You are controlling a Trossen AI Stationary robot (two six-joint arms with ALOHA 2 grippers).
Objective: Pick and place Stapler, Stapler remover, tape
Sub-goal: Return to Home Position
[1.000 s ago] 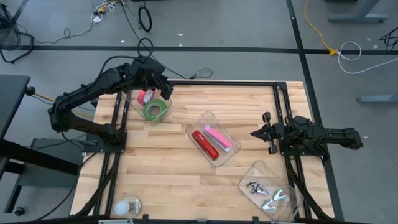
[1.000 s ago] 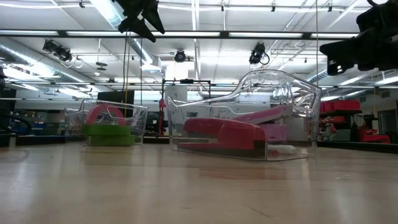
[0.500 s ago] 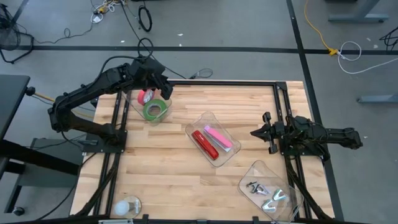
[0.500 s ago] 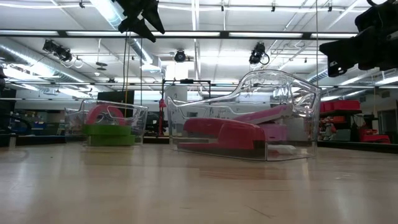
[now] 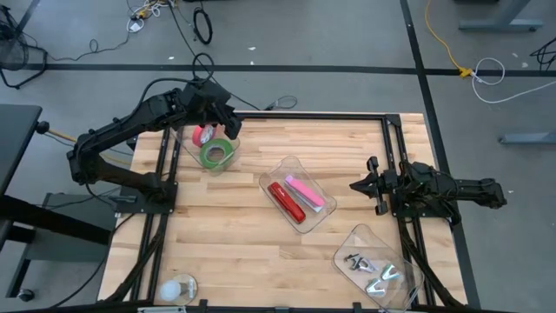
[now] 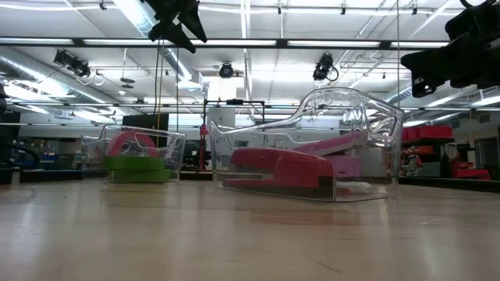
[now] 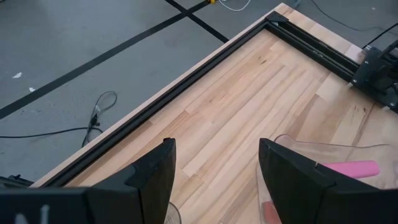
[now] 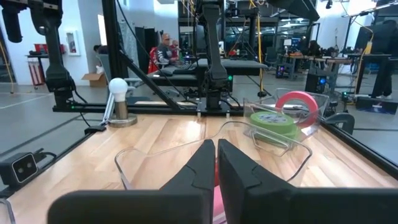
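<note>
Two tape rolls, green (image 5: 215, 155) and pink (image 5: 201, 136), lie in a clear bin (image 5: 193, 149) at the table's far left. A red stapler (image 5: 285, 202) and a pink stapler (image 5: 305, 191) lie in a clear tray (image 5: 271, 174) mid-table. Metal staple removers (image 5: 370, 266) lie in a clear tray (image 5: 347, 239) at the near right. My left gripper (image 5: 228, 129) hangs open above the tape bin, nothing between its fingers (image 7: 158, 171). My right gripper (image 5: 356, 186) is held level at the table's right side, shut and empty, pointing at the stapler tray.
A small white bulb-shaped object (image 5: 178, 289) stands on the near left corner. Black rails (image 5: 304, 116) frame the table. Bare wood lies between the trays and along the far edge. People sit in the room beyond the table in the right wrist view.
</note>
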